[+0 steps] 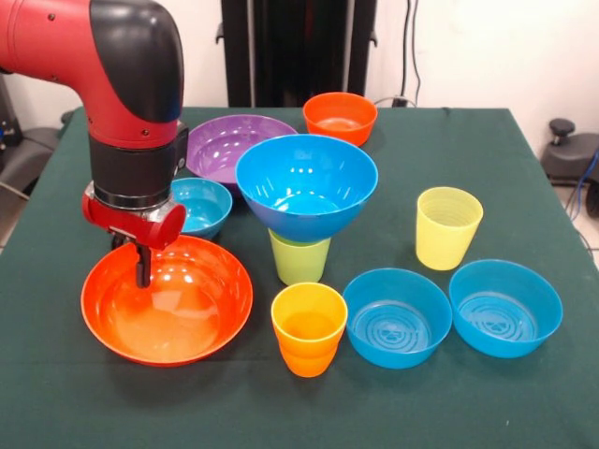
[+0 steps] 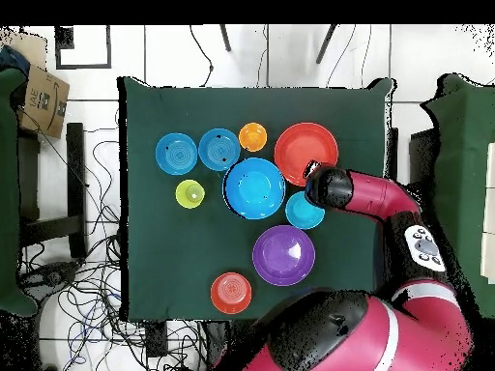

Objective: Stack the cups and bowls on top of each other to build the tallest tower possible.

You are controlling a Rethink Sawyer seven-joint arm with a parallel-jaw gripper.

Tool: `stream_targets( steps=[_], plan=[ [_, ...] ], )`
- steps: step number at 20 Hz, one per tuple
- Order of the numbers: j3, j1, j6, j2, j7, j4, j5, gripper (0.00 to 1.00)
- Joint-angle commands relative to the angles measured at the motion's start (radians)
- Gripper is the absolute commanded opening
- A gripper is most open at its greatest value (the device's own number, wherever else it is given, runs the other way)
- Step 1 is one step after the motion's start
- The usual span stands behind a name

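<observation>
Hanging inside the large orange bowl (image 1: 167,299), the hand (image 1: 142,267) nears its rim.

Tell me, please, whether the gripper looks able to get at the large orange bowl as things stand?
Probably yes: the gripper hangs just above the large orange bowl, at its rim, with nothing between them. The gripper is partly open.

I see a fat red arm (image 1: 94,56) with a shiny black elbow, a black wrist band, and a red ring (small black gripper (image 1: 141,265) below it).
</observation>
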State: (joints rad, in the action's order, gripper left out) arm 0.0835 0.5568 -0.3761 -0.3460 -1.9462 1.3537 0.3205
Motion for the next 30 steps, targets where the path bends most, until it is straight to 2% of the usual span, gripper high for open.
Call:
stream_targets(
  steps=[1, 10, 19, 27, 30],
  plan=[
    [0.091, 0.001, -0.030, 0.048, -0.024, 0.044, -0.013, 0.00],
    [0.210, 0.092, -0.071, 0.037, 0.023, 0.104, -0.077, 0.00],
    [0.284, 0.143, -0.153, -0.023, 0.099, 0.134, -0.076, 0.00],
    [0.343, 0.188, -0.177, -0.065, 0.088, 0.184, -0.097, 0.00],
    [0.374, 0.210, -0.153, -0.075, 0.084, 0.204, -0.096, 0.00]
  ],
)
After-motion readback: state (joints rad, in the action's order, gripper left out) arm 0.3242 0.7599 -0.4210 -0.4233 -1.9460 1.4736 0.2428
